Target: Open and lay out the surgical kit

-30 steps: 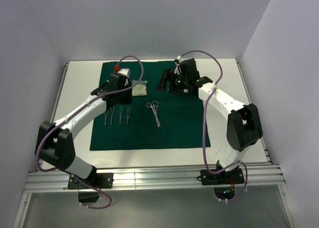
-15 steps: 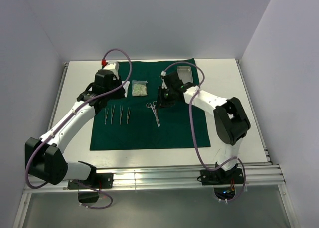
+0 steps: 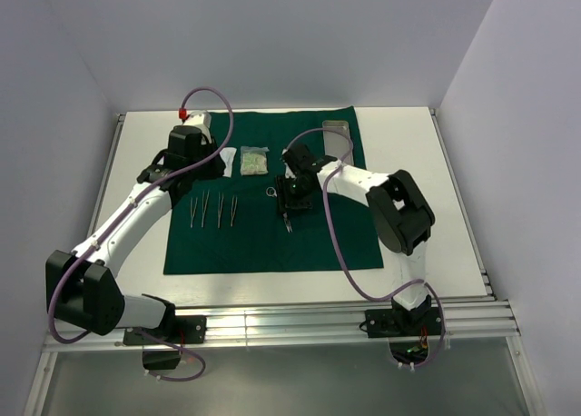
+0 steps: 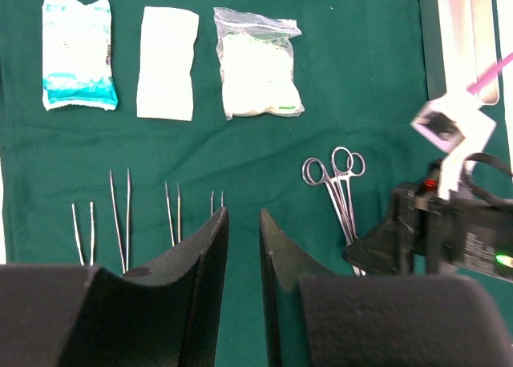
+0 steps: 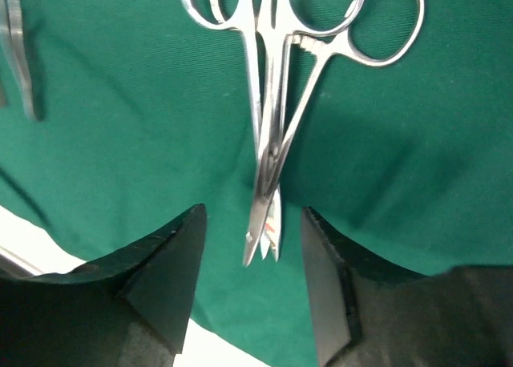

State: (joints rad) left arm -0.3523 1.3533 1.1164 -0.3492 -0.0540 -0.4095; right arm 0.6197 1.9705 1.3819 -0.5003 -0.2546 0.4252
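In the top view, the dark green cloth wrap (image 3: 272, 248) is seen spread flat on the table (image 3: 418, 162). The steel tray (image 3: 337, 130) is at its far right corner, the tweezers (image 3: 213, 210) are lined up on its left half, and the right gripper (image 3: 290, 198) is poised low over the pair of clamps (image 3: 287, 222) at mid-cloth. In the left wrist view, the left gripper (image 4: 244, 243) is shown above the tweezers row with its jaws nearly together, a thin gap left and nothing held. The blue-printed packet (image 4: 76, 50), the white gauze pad (image 4: 167, 62) and the clear bag (image 4: 256, 62) are laid side by side beyond. In the right wrist view, the right jaws are spread and set either side of the clamp tips without touching them. The two clamps are seen lying crossed, one over the other, so both are likely to be pinched together if the jaws are shut here, or one may be flicked aside. Cloth could also be nipped beneath the tips, and the neat rows dragged askew on lifting. If gripped at the thin tips, the clamps may be expected to swing or slip out under the weight of the ring handles.
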